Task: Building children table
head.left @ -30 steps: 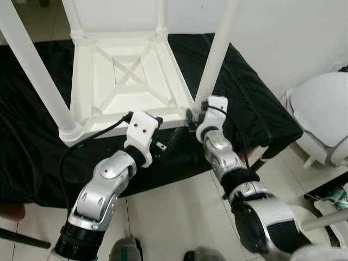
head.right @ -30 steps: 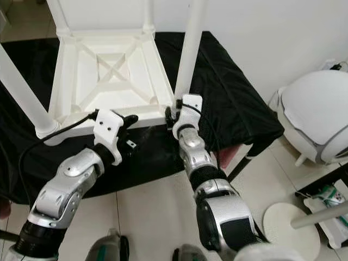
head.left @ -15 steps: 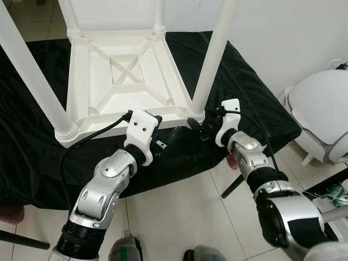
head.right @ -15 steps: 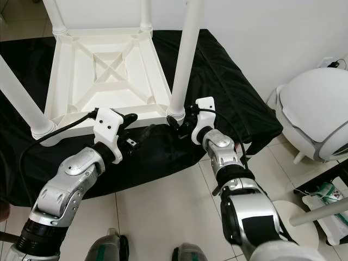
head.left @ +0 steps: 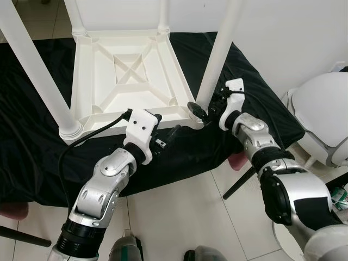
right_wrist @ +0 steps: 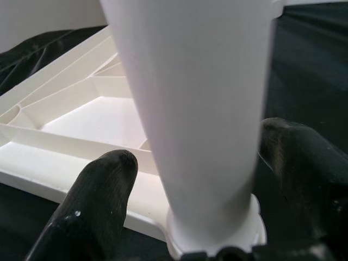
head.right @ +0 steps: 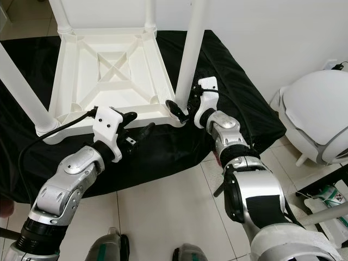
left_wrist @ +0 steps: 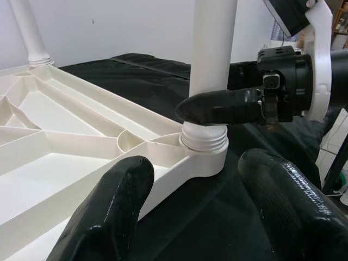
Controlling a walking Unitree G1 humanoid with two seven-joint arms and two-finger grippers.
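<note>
A small white table (head.left: 128, 81) lies upside down on a black cloth (head.left: 255, 103) that covers a bigger table. Its flat top is down on the cloth and its four long round legs stick straight up. The underside faces up, with ribs that cross in the middle.

The near edge of the white table sits close to the front edge of the cloth, right by the robot. There is more bare cloth on the right and left sides. Past the front edge is the pale tiled floor (head.left: 179, 217). A round white thing (head.left: 321, 117) stands on the floor far to the right, well away.

The right claw (head.left: 209, 111) is at the near right leg (head.left: 217, 51), down low where the leg meets its corner socket. Its two black fingers (right_wrist: 92, 201) sit one on each side of the leg, open about as wide as the leg. I cannot tell if they are squeezing it.

The left claw (head.left: 166, 136) hangs over the cloth just in front of the white table's near edge. Its fingers (left_wrist: 109, 212) are apart and hold nothing. It points toward the same corner, a little way from the right claw
</note>
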